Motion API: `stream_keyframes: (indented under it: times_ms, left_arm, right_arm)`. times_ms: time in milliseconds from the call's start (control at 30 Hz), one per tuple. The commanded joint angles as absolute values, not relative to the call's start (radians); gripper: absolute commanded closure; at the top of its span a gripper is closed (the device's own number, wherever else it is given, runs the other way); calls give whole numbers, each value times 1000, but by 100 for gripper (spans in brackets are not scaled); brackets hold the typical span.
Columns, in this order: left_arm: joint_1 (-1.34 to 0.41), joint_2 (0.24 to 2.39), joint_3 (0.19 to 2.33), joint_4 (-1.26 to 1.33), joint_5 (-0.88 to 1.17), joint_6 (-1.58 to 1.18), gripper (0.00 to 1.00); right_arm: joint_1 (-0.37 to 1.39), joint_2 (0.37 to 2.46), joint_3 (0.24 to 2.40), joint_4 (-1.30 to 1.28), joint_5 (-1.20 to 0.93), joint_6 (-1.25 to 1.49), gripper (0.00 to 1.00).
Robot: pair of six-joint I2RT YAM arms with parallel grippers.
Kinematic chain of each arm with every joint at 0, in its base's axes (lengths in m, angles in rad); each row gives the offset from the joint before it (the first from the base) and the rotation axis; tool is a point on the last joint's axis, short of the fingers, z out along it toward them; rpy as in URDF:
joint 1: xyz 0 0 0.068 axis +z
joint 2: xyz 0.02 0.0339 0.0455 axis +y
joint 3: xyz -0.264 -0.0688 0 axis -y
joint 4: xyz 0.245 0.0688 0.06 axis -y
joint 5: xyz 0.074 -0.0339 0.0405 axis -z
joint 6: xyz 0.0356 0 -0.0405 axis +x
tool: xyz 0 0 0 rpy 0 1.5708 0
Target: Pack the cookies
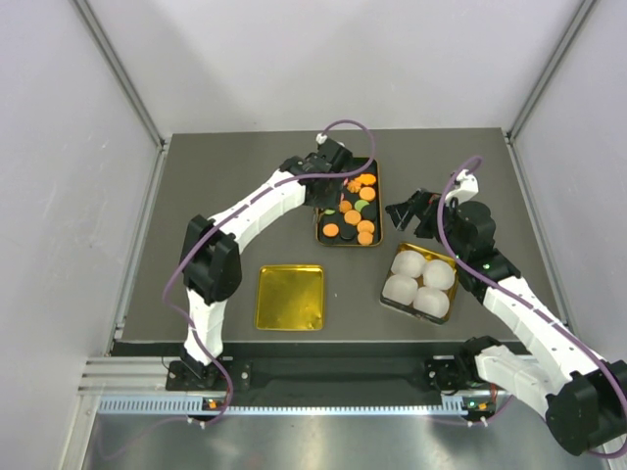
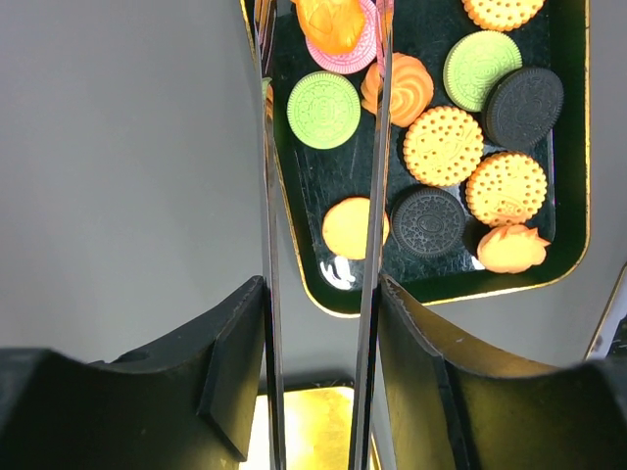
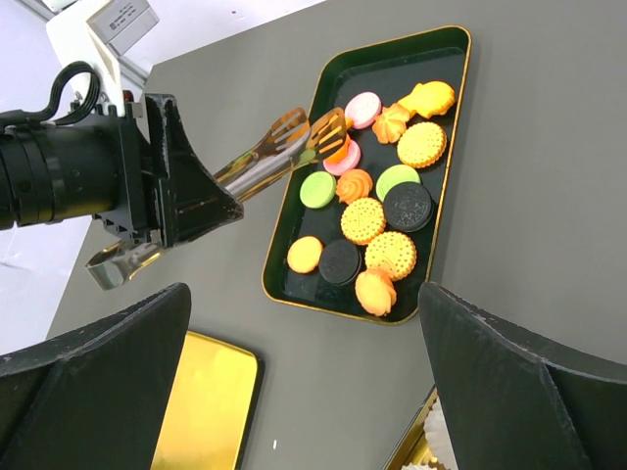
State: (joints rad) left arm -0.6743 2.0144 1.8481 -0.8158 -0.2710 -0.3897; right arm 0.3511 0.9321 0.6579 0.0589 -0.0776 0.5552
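Cups of white paper [image 1: 419, 281] and a gold tray [image 1: 290, 297] lay nearest; beyond, the right gripper [image 1: 402, 213] hung spread wide; farthest, cookies [image 3: 364, 220] sat in a dark tray [image 3: 392, 69]; the left gripper [image 2: 320, 294] clasped tongs [image 3: 265, 157] above them.

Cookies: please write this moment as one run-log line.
left pincer: holding tongs | tongs: tips over cookies in dark tray | right pincer: open, holding nothing | paper cups: no cookie seen inside

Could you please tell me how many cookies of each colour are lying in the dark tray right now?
Orange cookies: 9
Pink cookies: 2 (one partly under the tongs)
Green cookies: 2
Black cookies: 2
Total: 15
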Motion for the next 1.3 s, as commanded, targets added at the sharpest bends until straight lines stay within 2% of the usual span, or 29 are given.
stream_keyframes:
  times_ms: [0,633,1267]
  left_arm:
    - [-675,2019,1897,-790,-285,-382,48]
    - [-667,2066,1911,-773,-287,-385,48]
    - [-667,2023,1933,-785,-304,-359,60]
  right_arm:
    - [350,923,713,87,-89,560,0]
    - [350,933,713,87,-94,555,0]
    - [348,945,715,87,-100,557,0]
